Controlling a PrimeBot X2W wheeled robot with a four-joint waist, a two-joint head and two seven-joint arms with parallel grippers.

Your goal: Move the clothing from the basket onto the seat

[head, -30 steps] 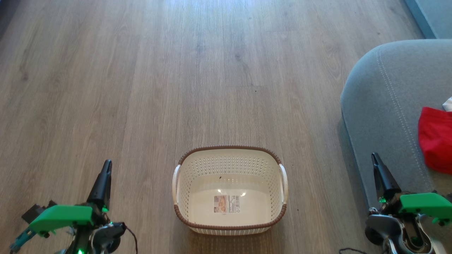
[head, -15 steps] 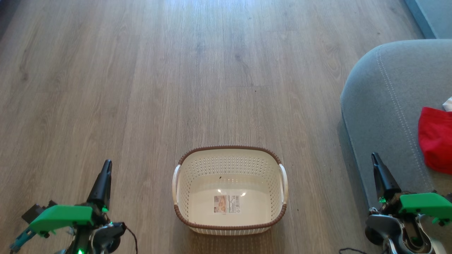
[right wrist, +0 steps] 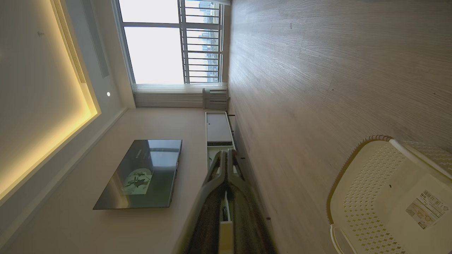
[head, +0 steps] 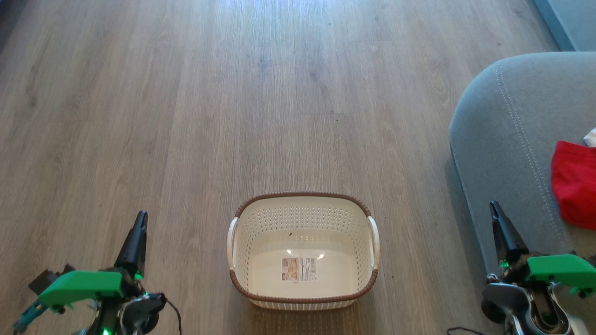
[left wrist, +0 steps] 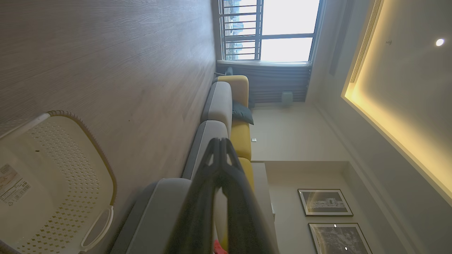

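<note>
The cream basket (head: 302, 204) with a brown rim stands on the wood floor, holding nothing but the label sticker on its bottom; it also shows in the left wrist view (left wrist: 70, 169) and the right wrist view (right wrist: 367, 197). The red clothing (head: 575, 184) lies on the grey seat (head: 505, 139) at the right edge, with a bit of white cloth (head: 591, 136) above it. My left gripper (head: 139, 217) is shut at the lower left, apart from the basket. At the lower right my right gripper (head: 493, 207) is shut, beside the seat's front edge.
Wood floor (head: 233, 93) stretches ahead of the basket. In the left wrist view a grey and yellow sofa (left wrist: 226, 106) runs toward a window. The right wrist view holds a television (right wrist: 141, 173) and a low cabinet (right wrist: 217, 130).
</note>
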